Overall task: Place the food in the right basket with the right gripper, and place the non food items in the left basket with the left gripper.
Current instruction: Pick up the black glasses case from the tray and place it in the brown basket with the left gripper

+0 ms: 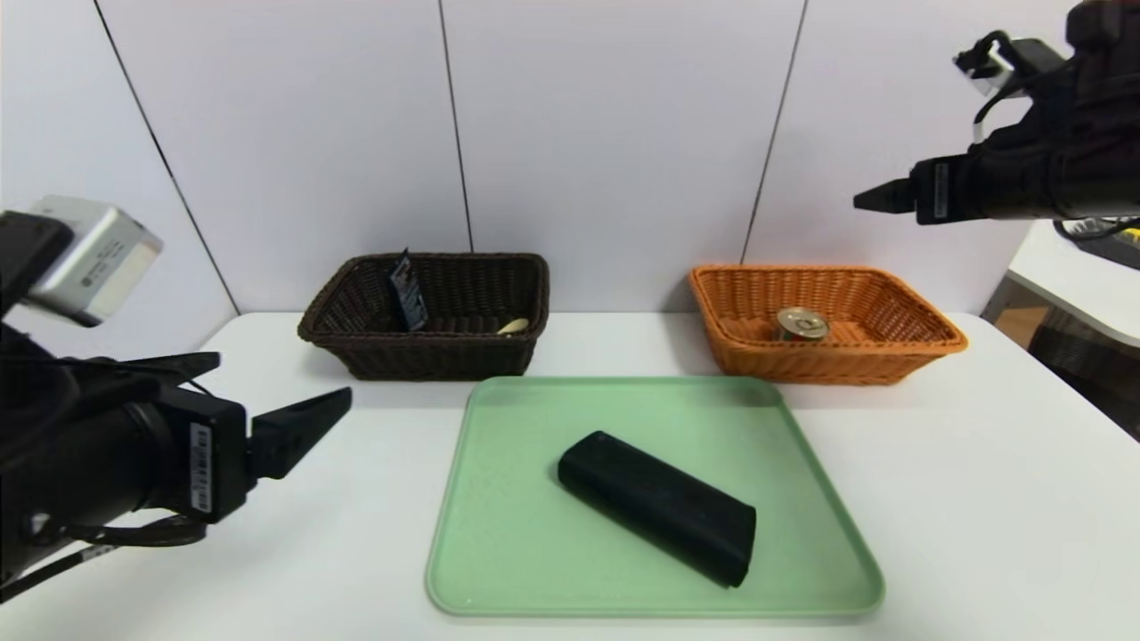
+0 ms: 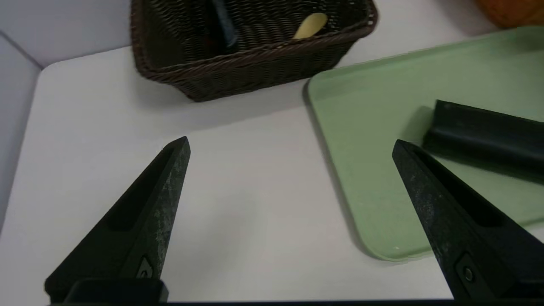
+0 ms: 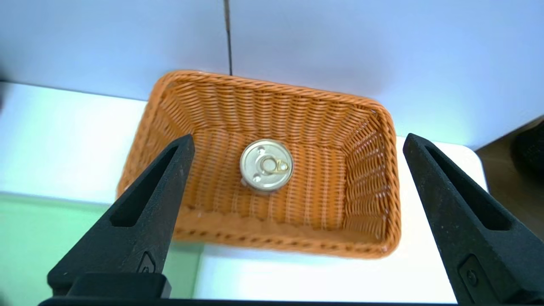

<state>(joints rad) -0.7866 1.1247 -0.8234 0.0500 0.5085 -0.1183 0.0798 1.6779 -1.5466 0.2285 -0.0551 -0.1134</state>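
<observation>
The tin can (image 1: 802,324) (image 3: 266,165) stands upright, gold lid up, on the floor of the orange right basket (image 1: 828,367) (image 3: 297,240). High above that basket, my right gripper (image 1: 868,200) (image 3: 297,137) hangs open and empty. The dark left basket (image 1: 427,361) (image 2: 255,68) holds the dark tube (image 1: 408,294) (image 2: 223,25), leaning on end, and the yellow spoon (image 1: 513,327) (image 2: 311,25). The black oblong case (image 1: 659,507) (image 2: 488,136) lies diagonally on the green tray (image 1: 517,534) (image 2: 374,127). My left gripper (image 1: 280,378) (image 2: 291,142) hovers open over the table, left of the tray.
The white table (image 1: 980,499) ends at a wall just behind the two baskets. Another table and dark items (image 1: 1078,294) stand off to the right.
</observation>
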